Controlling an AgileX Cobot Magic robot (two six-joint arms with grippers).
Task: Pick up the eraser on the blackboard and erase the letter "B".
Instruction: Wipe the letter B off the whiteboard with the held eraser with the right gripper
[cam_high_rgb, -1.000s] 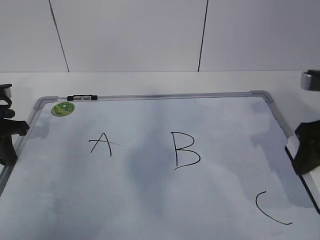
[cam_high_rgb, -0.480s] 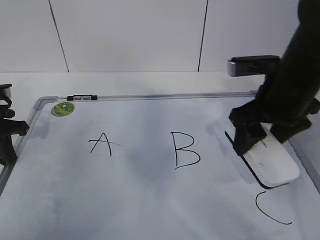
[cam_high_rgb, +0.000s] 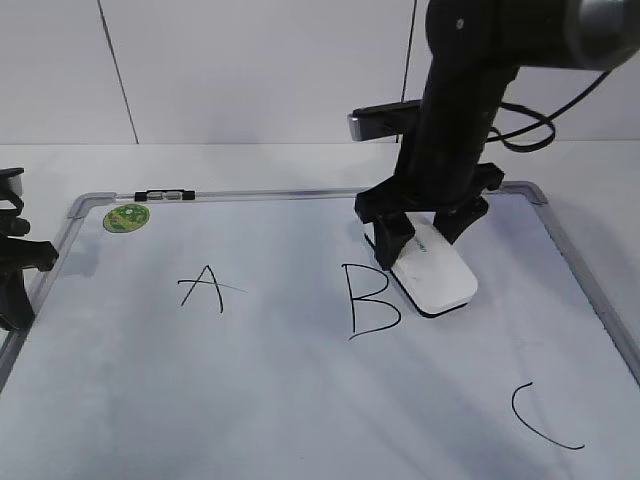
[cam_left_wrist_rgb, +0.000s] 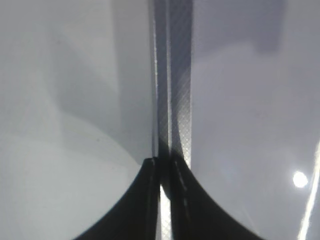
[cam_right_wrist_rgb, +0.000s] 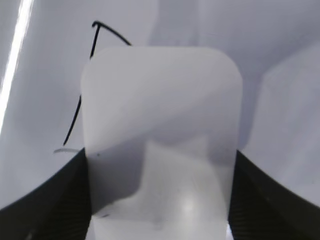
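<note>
The white eraser (cam_high_rgb: 438, 271) is held in my right gripper (cam_high_rgb: 420, 240), shut on it, low over the blackboard (cam_high_rgb: 300, 400) just right of the letter "B" (cam_high_rgb: 372, 299). Whether the felt touches the board I cannot tell. In the right wrist view the eraser (cam_right_wrist_rgb: 162, 135) fills the middle between the jaws (cam_right_wrist_rgb: 160, 200), with strokes of the "B" (cam_right_wrist_rgb: 80, 100) at its left edge. My left gripper (cam_high_rgb: 15, 270) rests at the board's left frame; in the left wrist view its jaws (cam_left_wrist_rgb: 165, 200) are shut over the grey frame strip (cam_left_wrist_rgb: 172, 75).
A black "A" (cam_high_rgb: 203, 288) is left of the "B" and a black "C" (cam_high_rgb: 540, 415) is at the lower right. A round green sticker (cam_high_rgb: 126, 216) sits at the board's top left corner. A white wall stands behind the table.
My right arm has carried the eraser leftward from above the "C" at the board's right side to just beside the "B". The left arm has not moved.
</note>
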